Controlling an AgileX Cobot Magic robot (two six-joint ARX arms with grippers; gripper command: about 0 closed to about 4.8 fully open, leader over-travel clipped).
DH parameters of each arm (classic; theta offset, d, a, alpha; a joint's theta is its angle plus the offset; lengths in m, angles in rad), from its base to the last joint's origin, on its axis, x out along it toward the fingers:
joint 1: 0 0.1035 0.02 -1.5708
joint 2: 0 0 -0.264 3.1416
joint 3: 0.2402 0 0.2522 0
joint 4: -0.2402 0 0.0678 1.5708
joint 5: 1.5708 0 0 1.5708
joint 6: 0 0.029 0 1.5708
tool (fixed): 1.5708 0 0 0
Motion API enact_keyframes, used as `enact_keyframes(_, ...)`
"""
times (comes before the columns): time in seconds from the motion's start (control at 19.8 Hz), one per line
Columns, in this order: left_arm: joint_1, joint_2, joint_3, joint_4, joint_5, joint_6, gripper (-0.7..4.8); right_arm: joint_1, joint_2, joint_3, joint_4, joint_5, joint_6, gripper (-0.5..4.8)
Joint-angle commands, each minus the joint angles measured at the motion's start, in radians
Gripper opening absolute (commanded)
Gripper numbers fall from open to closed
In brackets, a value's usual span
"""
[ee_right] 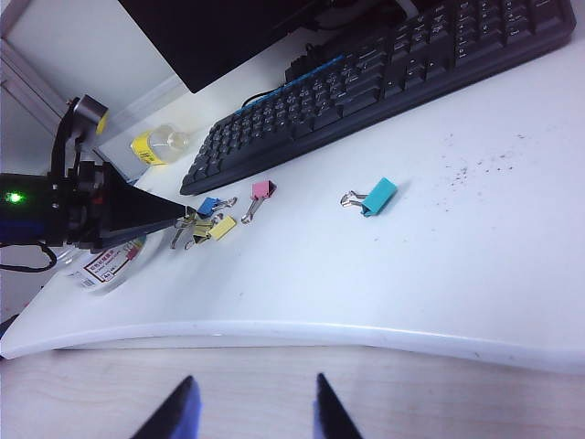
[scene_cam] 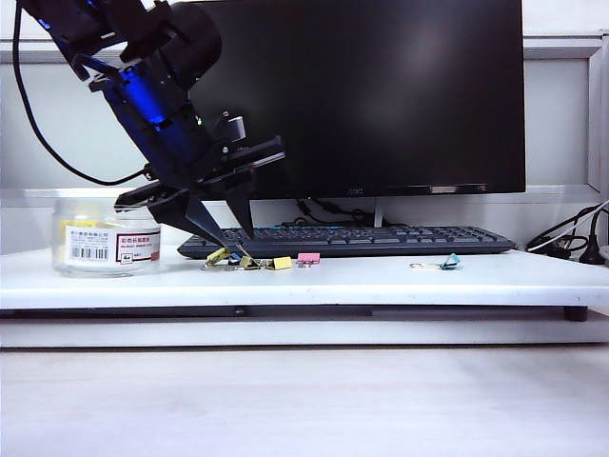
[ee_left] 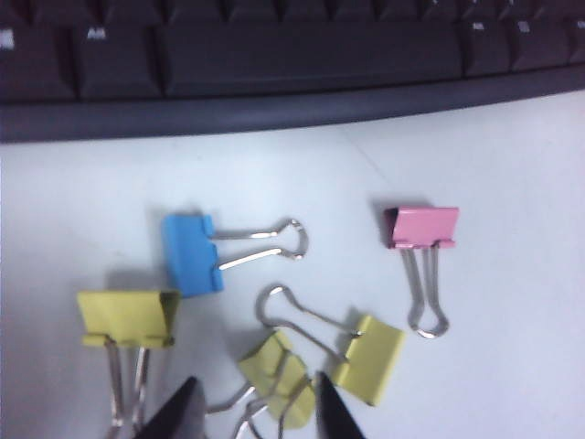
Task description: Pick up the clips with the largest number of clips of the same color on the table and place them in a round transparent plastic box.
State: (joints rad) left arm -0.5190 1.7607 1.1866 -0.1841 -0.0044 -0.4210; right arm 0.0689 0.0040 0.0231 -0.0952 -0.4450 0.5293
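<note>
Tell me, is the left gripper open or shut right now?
Open: the left gripper has its fingertips apart, straddling a yellow clip.

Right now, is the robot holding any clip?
No. The left gripper stands open over the middle yellow clip; the right gripper is open, away from the clips.

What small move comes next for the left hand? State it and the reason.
Probably lower slightly and close. The left hand stands open, its fingers either side of the middle yellow binder clip, above the white table. The right hand is idle, away from the clips.
</note>
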Motion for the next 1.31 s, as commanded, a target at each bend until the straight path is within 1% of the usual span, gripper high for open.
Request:
enact_keyframes(0.05, -0.002, -0.001, 0.003, -0.002, 0.003, -0.027, 1.68, 0.000, -0.002, 0.004, 0.017, 0.000, -0.006, 1.62)
enact_keyframes(0.25, -0.002, -0.004, 0.017, -0.011, 0.000, 0.005, 1.70, 0.000, -0.002, 0.004, 0.017, 0.000, -0.006, 1.62)
enact_keyframes(0.3, -0.002, -0.004, 0.047, -0.032, -0.003, 0.034, 1.71, 0.000, -0.002, 0.004, 0.017, 0.000, -0.006, 1.62)
enact_keyframes(0.4, -0.002, -0.004, 0.117, -0.090, -0.005, 0.047, 1.71, 0.000, -0.002, 0.004, 0.017, 0.001, -0.006, 1.62)
enact_keyframes(0.51, -0.005, -0.004, 0.171, -0.161, -0.049, 0.047, 1.71, 0.000, -0.002, 0.004, 0.017, 0.002, -0.006, 1.62)
enact_keyframes(0.56, -0.035, -0.004, 0.194, -0.208, -0.107, 0.047, 1.73, 0.000, -0.002, 0.004, 0.017, 0.003, -0.007, 1.62)
enact_keyframes(0.61, -0.063, -0.004, 0.195, -0.212, -0.147, 0.047, 1.75, 0.000, -0.002, 0.004, 0.017, 0.016, -0.006, 1.62)
enact_keyframes(0.71, -0.105, -0.001, 0.195, -0.207, -0.158, 0.043, 1.75, 0.000, -0.002, 0.004, 0.018, 0.031, -0.007, 1.62)
enact_keyframes(0.81, -0.151, 0.019, 0.195, -0.198, -0.206, 0.042, 1.75, 0.000, -0.002, 0.004, 0.018, 0.042, -0.007, 1.62)
enact_keyframes(0.86, -0.158, 0.033, 0.195, -0.200, -0.199, 0.021, 1.75, 0.000, -0.002, 0.004, 0.018, 0.042, -0.007, 1.62)
enact_keyframes(0.96, -0.164, 0.080, 0.195, -0.198, -0.193, -0.061, 1.75, 0.000, -0.002, 0.004, 0.018, 0.039, -0.006, 1.62)
enact_keyframes(1.11, -0.163, 0.111, 0.195, -0.171, -0.206, -0.123, 1.75, 0.000, -0.002, 0.004, 0.018, 0.039, -0.006, 1.62)
enact_keyframes(1.21, -0.163, 0.112, 0.195, -0.168, -0.251, -0.141, 1.75, 0.000, -0.002, 0.004, 0.018, 0.039, -0.006, 1.62)
enact_keyframes(1.31, -0.162, 0.112, 0.195, -0.172, -0.258, -0.142, 1.76, 0.000, -0.002, 0.004, 0.018, 0.039, -0.006, 1.62)
